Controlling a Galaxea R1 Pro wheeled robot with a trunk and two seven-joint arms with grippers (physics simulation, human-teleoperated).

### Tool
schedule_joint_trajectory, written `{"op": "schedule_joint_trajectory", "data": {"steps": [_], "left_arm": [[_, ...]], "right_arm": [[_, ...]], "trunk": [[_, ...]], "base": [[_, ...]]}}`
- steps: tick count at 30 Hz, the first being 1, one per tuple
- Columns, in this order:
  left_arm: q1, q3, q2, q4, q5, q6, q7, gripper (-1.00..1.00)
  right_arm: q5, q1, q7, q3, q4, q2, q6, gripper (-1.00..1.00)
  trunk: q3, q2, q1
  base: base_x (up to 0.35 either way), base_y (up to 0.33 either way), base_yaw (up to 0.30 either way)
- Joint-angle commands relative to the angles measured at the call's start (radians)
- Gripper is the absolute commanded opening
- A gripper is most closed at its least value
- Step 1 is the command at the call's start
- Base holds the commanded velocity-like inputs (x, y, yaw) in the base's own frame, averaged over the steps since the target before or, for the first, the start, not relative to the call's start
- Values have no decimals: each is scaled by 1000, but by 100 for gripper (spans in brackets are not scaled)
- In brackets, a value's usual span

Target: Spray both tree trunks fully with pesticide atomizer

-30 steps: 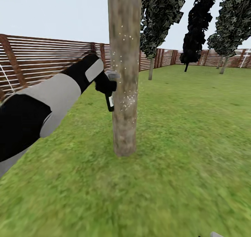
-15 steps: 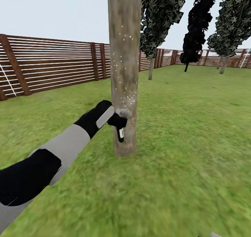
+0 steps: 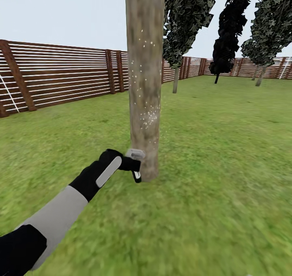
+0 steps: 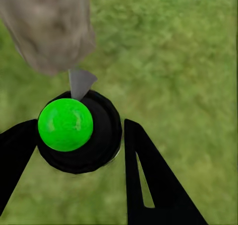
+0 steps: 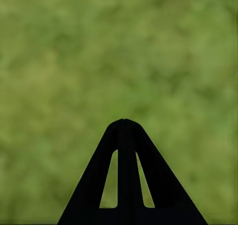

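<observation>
Up close, we saw the tree trunk (image 3: pixel 144 81) as a smooth, straight column, mottled grey-brown, with scattered white specks of pesticide (image 3: pixel 148 117) across its middle and thinner ones higher up. Its base met a blurred green lawn (image 3: pixel 211 178), soft and without sharp detail. Behind it ran a brown slatted wooden fence (image 3: pixel 61 77), and 3 thinner trees (image 3: pixel 184 20) with dark, ragged crowns stood well apart near the far fence.

Our left arm reached forward and down, its forearm grey, its wrist black with a pale flat panel. The left gripper (image 3: pixel 134 164) sat low, just beside the foot of the trunk, its fingers clenched on the pesticide atomizer (image 3: pixel 137 174), a small black piece with a white mark hanging below the grip. In the left wrist view the atomizer (image 4: pixel 79 133) looked round and black, capped by a glossy bright green dome, with a small grey pointed nozzle aimed at the trunk (image 4: pixel 49 26) close ahead; 2 black tapered fingers (image 4: pixel 153 185) flanked it on either side.

In the right wrist view, the right gripper (image 5: pixel 124 130) pointed at plain grass, its 2 black triangular fingers pressed together tip to tip with nothing between them.
</observation>
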Motion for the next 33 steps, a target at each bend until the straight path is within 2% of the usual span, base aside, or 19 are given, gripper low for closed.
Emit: {"op": "schedule_joint_trajectory", "data": {"steps": [1,4,7,18,20,23,33], "left_arm": [[13,-3,8,-9,12,-21,11,-100],[36,-4,29,-19,11,-87,13,-100],[57,-4,41,-20,11,-114,8,-100],[66,-2,50,-15,13,-116,-20,-100],[66,-3,65,-17,13,-117,-24,-100],[66,-4,74,-16,14,-118,-26,-100],[68,-5,77,-22,15,-118,-28,-100]], "right_arm": [[-10,2,-6,2,-3,0,4,-100],[-10,10,-4,1,-3,-1,1,-100],[-10,23,1,3,-3,-1,0,-100],[-10,30,6,6,-3,-1,0,-100],[-10,31,7,7,-3,-1,0,-100],[-10,31,7,7,-4,-1,1,-100],[-10,30,15,4,-4,-6,0,-100]], "trunk": [[-1,0,0],[-1,0,0],[-1,0,0],[-1,0,0],[-1,0,0],[-1,0,0],[-1,0,0]], "base": [[0,0,0],[0,0,0],[0,8,0],[0,281,-113],[0,327,-30],[0,328,-146],[0,329,-238]]}}
